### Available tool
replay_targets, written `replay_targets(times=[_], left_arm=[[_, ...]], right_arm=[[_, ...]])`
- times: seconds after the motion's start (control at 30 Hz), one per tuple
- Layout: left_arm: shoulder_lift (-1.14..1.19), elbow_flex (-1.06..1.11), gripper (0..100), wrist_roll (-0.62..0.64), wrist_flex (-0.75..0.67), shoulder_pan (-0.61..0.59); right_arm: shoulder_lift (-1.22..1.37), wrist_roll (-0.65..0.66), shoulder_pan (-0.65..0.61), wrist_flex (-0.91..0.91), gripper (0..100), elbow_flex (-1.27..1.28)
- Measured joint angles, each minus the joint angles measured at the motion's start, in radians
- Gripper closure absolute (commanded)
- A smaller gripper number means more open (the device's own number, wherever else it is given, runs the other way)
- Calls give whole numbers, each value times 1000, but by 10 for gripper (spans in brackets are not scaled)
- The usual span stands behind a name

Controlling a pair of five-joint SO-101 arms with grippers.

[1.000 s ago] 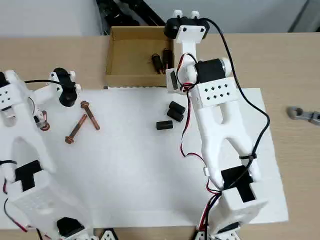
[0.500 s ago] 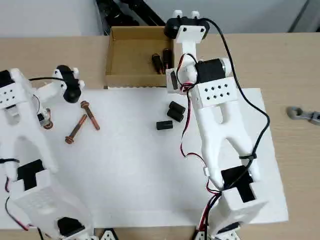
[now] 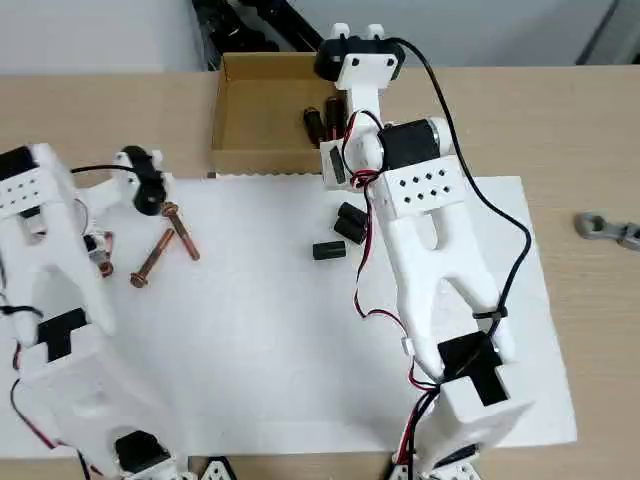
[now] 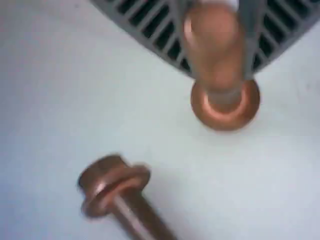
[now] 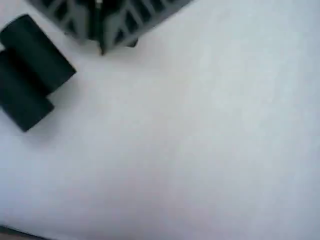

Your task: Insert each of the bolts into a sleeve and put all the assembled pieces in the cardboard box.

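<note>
Three copper bolts stand on your list. One is the held bolt [image 4: 225, 102], gripped by its shank in the left gripper [image 4: 217, 75] with its flanged head outermost, just above the white mat [image 3: 250, 340]. The other two are loose bolts [image 3: 181, 230] lying on the mat near that gripper. Three black sleeves [image 3: 329, 250] lie unfilled on the mat by the right arm, two of them side by side and close to the right gripper [image 5: 102, 45], whose jaws look pressed together on nothing. Two assembled pieces [image 3: 322, 120] lie in the cardboard box [image 3: 265, 158]. Step in hand, as you may judge it: one bolt is picked and awaits its sleeve. The next move calls for you to part the right jaws, take up one sleeve and offer its bore. You then carry the held bolt across and line its shank up with that bore. With the head leading, the bolt likely needs turning first.
</note>
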Motion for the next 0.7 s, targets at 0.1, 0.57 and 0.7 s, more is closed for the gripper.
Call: replay_targets(times=[0.1,0.57,0.7], left_arm=[[8,6,994,-3,0,51],[11,66,901,-3,0,120],[11,87,899,9,0,120]], right_arm=[[0,0,-3,0,994,0],[0,0,0,0,994,0],[0,0,-3,0,994,0]])
